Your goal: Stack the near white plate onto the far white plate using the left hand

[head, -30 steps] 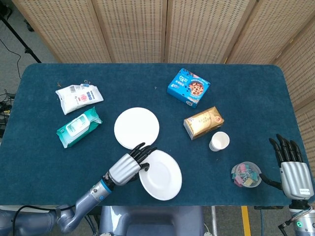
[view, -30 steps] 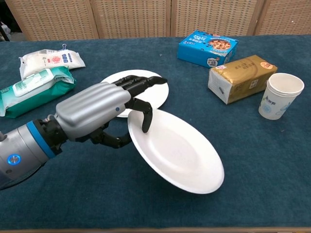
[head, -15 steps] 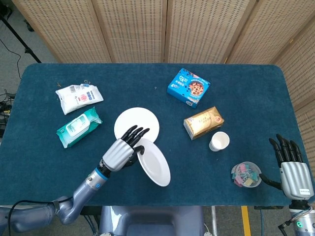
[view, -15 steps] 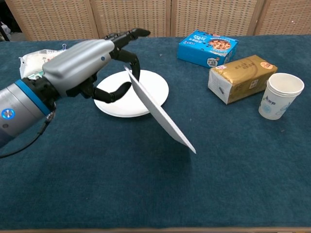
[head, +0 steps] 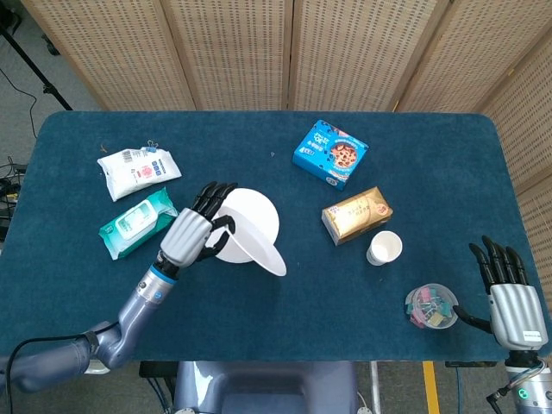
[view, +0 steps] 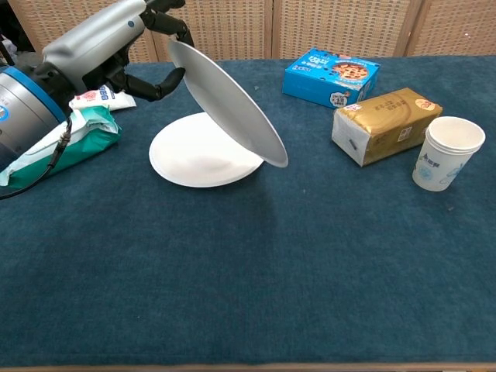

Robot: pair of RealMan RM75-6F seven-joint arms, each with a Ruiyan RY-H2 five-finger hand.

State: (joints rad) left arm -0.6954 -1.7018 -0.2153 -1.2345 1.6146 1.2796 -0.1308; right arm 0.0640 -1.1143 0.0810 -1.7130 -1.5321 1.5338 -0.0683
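My left hand point(head: 191, 235) point(view: 116, 43) grips the rim of a white plate point(head: 253, 244) point(view: 226, 105) and holds it in the air, tilted steeply. Its lower edge hangs over the near right side of the other white plate point(head: 254, 210) point(view: 194, 155), which lies flat on the blue table; whether the two touch is unclear. My right hand point(head: 507, 296) stands at the table's near right corner, fingers apart and holding nothing; only the head view shows it.
A green wipes pack point(head: 136, 222) point(view: 46, 139) and a white pouch point(head: 138, 170) lie left of the plates. To the right are a blue cookie box point(head: 330, 153) point(view: 331, 76), a gold pack point(head: 356, 214) point(view: 384, 124), a paper cup point(head: 384, 247) point(view: 447, 153) and a tub of clips point(head: 429, 306).
My left hand has lifted the near plate off the table and carried it away from me and leftward, over the far plate, tilting it steeply. The right hand has stayed put.
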